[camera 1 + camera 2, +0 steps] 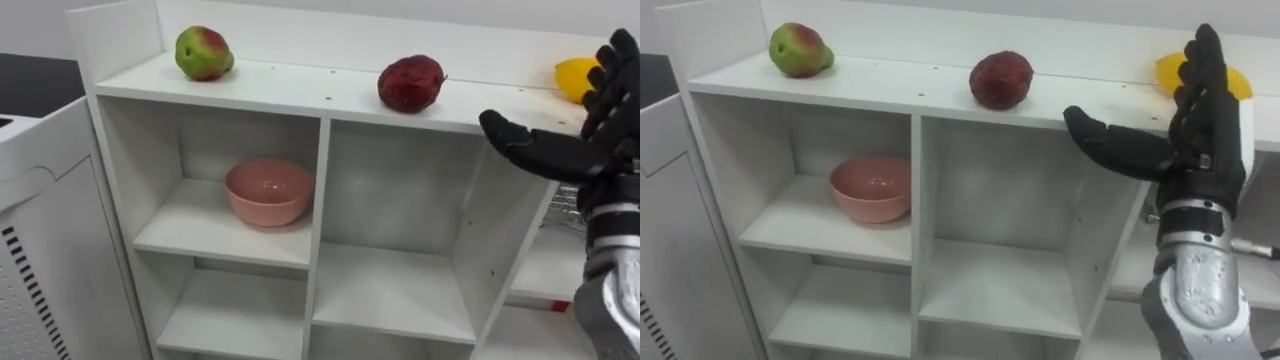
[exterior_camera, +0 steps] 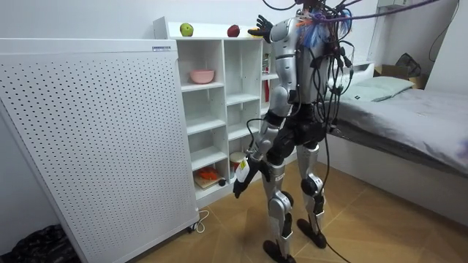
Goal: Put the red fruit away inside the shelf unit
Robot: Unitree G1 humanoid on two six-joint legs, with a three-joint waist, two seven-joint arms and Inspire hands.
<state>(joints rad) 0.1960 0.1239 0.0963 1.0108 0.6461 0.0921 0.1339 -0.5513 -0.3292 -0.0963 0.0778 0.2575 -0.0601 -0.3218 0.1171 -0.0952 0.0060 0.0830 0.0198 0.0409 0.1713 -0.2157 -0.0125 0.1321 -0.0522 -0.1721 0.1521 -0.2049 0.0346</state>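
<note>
Yellow fruit (image 1: 1167, 75) | on closet (image 1: 890, 85) top, just behind right hand (image 1: 1202, 150) | hand spread wide

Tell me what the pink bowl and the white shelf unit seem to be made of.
Pink bowl: likely glazed ceramic or hard plastic; smooth, evenly coloured wall with a soft sheen. White shelf unit: probably laminated board, matte; flat, square-edged panels with small dark fixing dots along the top.

Grn-red apple (image 1: 203, 53), dk-red fruit (image 1: 410, 83), pink bowl (image 1: 268, 192).
</note>
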